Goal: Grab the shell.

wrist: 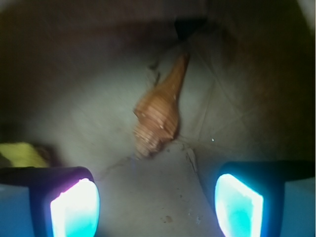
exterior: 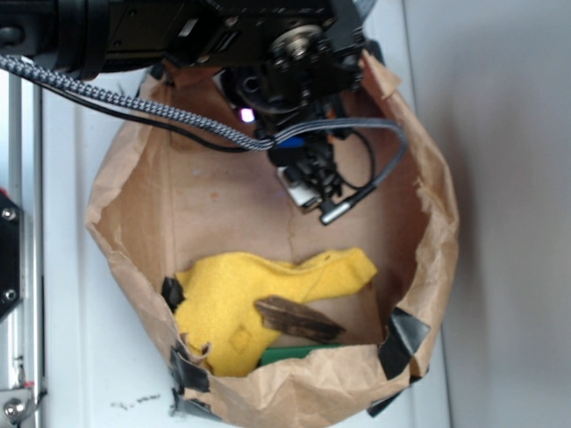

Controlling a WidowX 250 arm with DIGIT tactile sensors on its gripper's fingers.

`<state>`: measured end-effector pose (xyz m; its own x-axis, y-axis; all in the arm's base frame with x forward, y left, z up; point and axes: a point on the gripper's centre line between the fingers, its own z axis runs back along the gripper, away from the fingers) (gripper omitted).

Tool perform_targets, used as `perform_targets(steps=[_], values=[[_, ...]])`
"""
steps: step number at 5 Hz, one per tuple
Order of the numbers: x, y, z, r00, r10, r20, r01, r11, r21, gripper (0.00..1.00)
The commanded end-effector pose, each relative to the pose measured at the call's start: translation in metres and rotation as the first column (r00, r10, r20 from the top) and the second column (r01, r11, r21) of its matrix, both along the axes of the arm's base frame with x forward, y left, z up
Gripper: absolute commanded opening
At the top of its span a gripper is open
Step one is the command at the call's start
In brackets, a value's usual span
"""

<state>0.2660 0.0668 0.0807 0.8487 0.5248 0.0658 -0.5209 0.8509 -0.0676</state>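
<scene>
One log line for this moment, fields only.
hand: open | orange-brown spiral shell: ungrasped, ahead between fingers | location: brown paper bag | step: approach

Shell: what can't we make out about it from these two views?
- Exterior: shell not seen; the arm covers that part of the paper bag.
- Wrist: shell is blurred; whether its tail tip touches the bag wall is unclear.
- Wrist: claw fingers cut off by the bottom edge, tips seen.
- Both: claw height above the shell is unreadable.
</scene>
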Motion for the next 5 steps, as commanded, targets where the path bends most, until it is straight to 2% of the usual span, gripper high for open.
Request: perform_targets(steps=[1,2,4,5], values=[[0.008,0.02,-0.009,0.988,0.047,0.147,-0.052,0.998,0.029,1.0],[0.026,0.022,-0.005,0.986,0.077,0.147,-0.082,0.996,0.023,1.0],[0.038,0.027,-0.013,0.98,0.119,0.161,-0.132,0.989,0.072,1.0],[0.037,0.024,-0.021,0.974,0.106,0.202,-0.13,0.986,0.108,1.0]])
